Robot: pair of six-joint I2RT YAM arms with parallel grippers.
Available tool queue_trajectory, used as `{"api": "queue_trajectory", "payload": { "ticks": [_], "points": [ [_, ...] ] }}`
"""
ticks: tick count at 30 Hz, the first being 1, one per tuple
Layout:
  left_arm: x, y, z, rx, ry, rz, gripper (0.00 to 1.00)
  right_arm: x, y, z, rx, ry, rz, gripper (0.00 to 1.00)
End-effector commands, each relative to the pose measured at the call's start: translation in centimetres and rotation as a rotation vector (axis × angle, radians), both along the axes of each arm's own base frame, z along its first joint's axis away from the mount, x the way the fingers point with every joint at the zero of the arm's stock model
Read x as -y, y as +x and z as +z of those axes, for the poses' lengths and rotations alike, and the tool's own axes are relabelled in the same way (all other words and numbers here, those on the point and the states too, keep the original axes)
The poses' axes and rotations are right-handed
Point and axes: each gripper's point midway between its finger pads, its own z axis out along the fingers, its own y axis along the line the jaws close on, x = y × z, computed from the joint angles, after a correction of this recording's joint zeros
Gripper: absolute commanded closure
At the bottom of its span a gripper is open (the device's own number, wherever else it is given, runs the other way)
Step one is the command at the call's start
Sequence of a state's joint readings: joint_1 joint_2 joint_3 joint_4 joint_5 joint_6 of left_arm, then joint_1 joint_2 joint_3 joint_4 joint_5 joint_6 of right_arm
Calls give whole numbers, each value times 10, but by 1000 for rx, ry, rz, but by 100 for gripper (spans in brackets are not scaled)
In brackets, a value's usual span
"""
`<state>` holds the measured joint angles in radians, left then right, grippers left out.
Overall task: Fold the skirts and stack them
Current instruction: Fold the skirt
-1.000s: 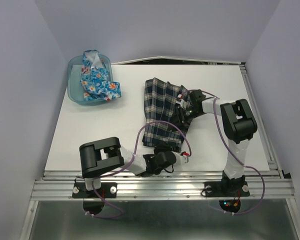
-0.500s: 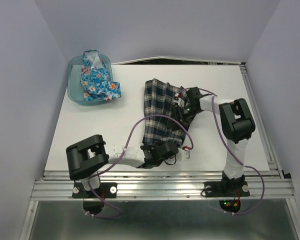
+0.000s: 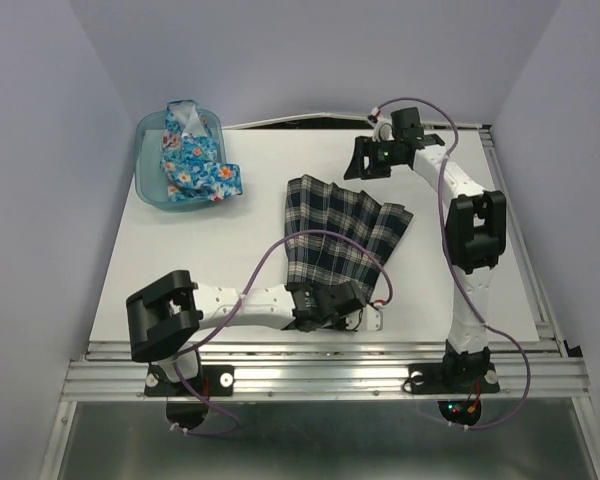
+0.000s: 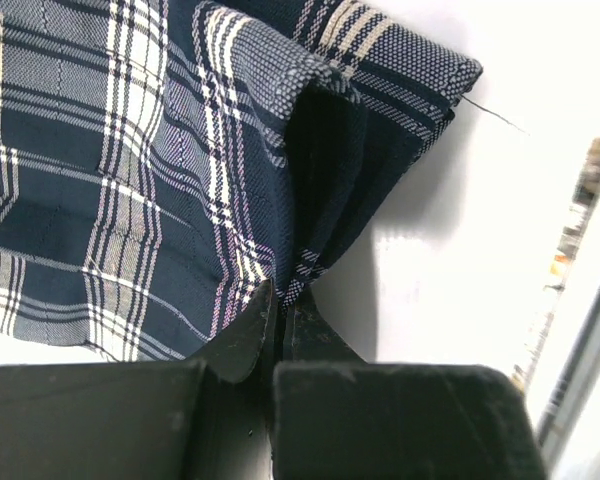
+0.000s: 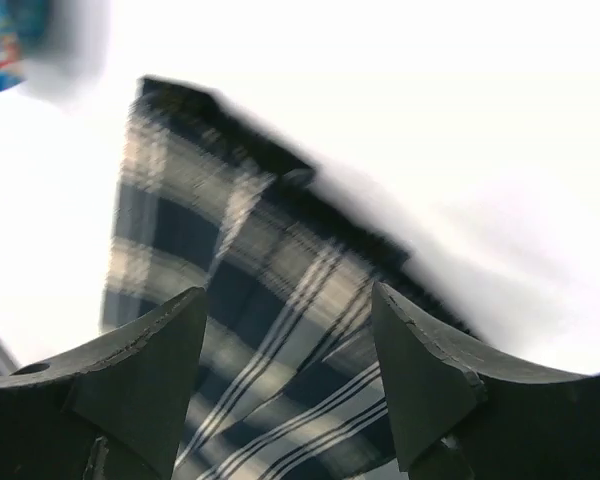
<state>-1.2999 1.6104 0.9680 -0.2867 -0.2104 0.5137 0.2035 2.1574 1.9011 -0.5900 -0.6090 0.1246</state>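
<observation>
Translucent teal plastic bin point(image 3: 146, 182), far left corner of flat white tabletop point(image 3: 200, 265); ribbed aluminium rail point(image 3: 320, 374) along its near edge.

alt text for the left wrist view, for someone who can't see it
The left gripper, fingers closed at bottom centre, pinches the edge of the plaid skirt. The navy-and-white cloth fills the upper left, lying creased on the white table.

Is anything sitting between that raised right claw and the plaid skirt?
Nothing visible does. The right gripper hangs open, and its wrist camera sees the plaid skirt straight past its fingers. The left gripper pinches the skirt's near corner.
</observation>
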Motion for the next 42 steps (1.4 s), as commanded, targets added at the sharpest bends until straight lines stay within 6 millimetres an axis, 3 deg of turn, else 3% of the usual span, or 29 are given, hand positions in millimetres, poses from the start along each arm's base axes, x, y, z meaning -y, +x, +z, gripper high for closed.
{"api": "queue_trajectory", "payload": {
  "ticks": [1,4,7,11,17,22,25,33,42],
  "points": [
    [6,-22,30,-104,-33,-25,100,15,23,-44,-26,-118,-48,28],
    [9,-32,37,-152,-28,-59,100,13,17,-67,-67,-123,-7,29],
    [17,-37,49,-187,-37,-85,100,8,-1,-98,-140,-103,55,31],
    [20,-42,66,-211,-28,-119,100,0,-32,-116,-199,-67,157,39],
    [35,-35,103,-173,-44,-172,100,-17,-79,-126,-259,-28,278,51],
    [41,-26,118,-146,-15,-199,100,-34,-113,-127,-299,-2,350,55],
    [46,-6,136,-78,-12,-182,100,-49,-133,-125,-308,7,400,55],
    [48,47,146,21,16,-147,100,-75,-171,-113,-345,68,473,55],
    [43,105,157,165,-21,-69,100,-85,-195,-103,-394,151,507,56]
  ]
}}
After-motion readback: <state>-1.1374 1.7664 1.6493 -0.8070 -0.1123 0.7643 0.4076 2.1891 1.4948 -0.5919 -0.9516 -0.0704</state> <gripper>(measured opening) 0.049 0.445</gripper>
